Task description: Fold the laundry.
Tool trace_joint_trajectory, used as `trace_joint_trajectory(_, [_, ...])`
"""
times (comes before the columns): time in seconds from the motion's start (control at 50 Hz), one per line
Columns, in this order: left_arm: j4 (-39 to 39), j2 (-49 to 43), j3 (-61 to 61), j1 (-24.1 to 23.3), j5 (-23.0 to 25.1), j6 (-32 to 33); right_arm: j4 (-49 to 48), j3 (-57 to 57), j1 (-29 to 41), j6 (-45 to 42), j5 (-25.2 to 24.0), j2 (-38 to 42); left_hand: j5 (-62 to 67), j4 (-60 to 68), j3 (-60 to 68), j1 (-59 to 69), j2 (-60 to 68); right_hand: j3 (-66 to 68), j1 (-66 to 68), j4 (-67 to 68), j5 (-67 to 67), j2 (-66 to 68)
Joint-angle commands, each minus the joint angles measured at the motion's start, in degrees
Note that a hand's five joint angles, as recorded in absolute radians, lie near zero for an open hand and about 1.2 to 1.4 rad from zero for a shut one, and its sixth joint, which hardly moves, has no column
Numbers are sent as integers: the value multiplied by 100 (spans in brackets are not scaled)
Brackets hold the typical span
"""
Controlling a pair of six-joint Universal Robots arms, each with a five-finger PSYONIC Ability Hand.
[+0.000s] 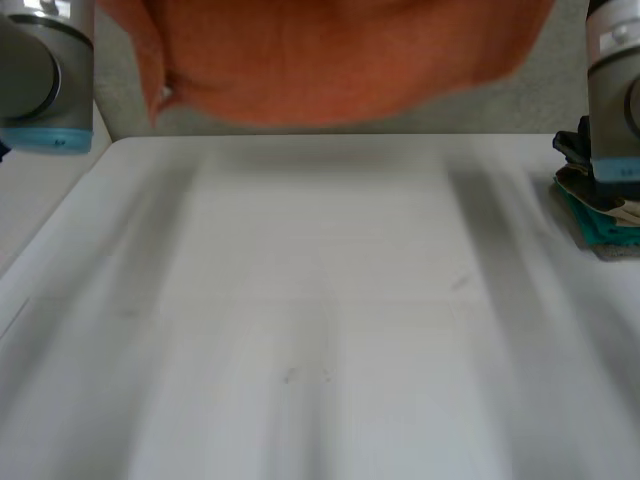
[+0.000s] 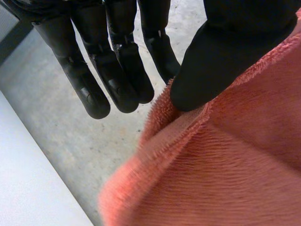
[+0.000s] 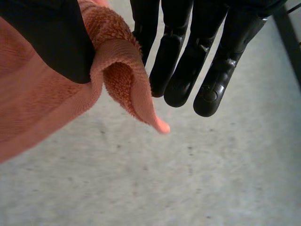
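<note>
Table, nearest me: the white table (image 1: 320,330) lies bare from my side to its far edge.

Table's right edge: a teal object (image 1: 590,215), too unclear for me to name, sits just below the right arm (image 1: 615,60).

Arms: the left arm (image 1: 40,70) stands by the table's far left corner, opposite the right arm, with the cloth between them.

Towel: an orange towel (image 1: 330,60) hangs in the air between the arms, high above the table. As far as I can tell it does not touch the table.

Left hand: the left hand (image 2: 221,61) pins the towel's hem under its thumb. Its fingers (image 2: 89,89) are straight, and only the one nearest the thumb seems to back the cloth.

Right hand: the right hand (image 3: 51,37) pinches the towel close to a corner (image 3: 141,103), which curls free past the thumb toward the straight fingers (image 3: 181,80).

Wall, farthest: a grey speckled wall stands behind both hands.

Risk, slipping: I judge both holds shallow, thumb against fingertip near the edge. A quick swing toward me could pull the hem out, and the towel would drop onto the table.

Risk, bad landing: the towel hangs high above the table. If I lower it without centring it, part may drape off the table.

Risk, bunching: the slack middle could fold under itself if my hands come down too close together.
</note>
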Motion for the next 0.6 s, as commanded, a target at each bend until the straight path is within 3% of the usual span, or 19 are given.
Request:
trace_joint_trajectory(0.02, [-6,874,-2308,96,280,-312,681,1806,-81,400,-609,-386,1437,1105,1151,1601,1132,1218,2341,1199,1317,1270])
trace_joint_trajectory(0.16, [-41,1015,-4408,34,632,-321,937,4107,-124,191,-1768,-544,1437,1105,1151,1601,1132,1218,2341,1199,1317,1270])
trace_joint_trajectory(0.36, [-94,1024,-5509,-106,658,-295,1060,5447,-590,-1154,-1902,-228,1437,1105,1151,1601,1132,1218,2341,1199,1317,1270])
trace_joint_trajectory(0.38, [-94,1041,-5545,-115,658,-286,1173,5473,-695,-1294,-1894,-297,1437,1105,1151,1601,1132,858,1981,839,957,910])
trace_joint_trajectory(0.46, [-111,1216,-5615,-89,650,-277,1682,5421,-915,-1060,-1919,-1076,1437,1105,1151,1601,1132,-3743,-2620,-3762,-3644,-3691])
trace_joint_trajectory(0.52, [-111,1480,-5650,-45,650,-286,1886,5307,-977,-542,-1929,-1545,1437,1105,1151,1601,1132,-4879,-3757,-4898,-4780,-4827])
trace_joint_trajectory(0.6, [-111,1700,-5677,-18,650,-321,2157,4816,-995,1177,-1920,-1827,1437,1105,1151,1601,1132,-4949,-3827,-4968,-4850,-4897])
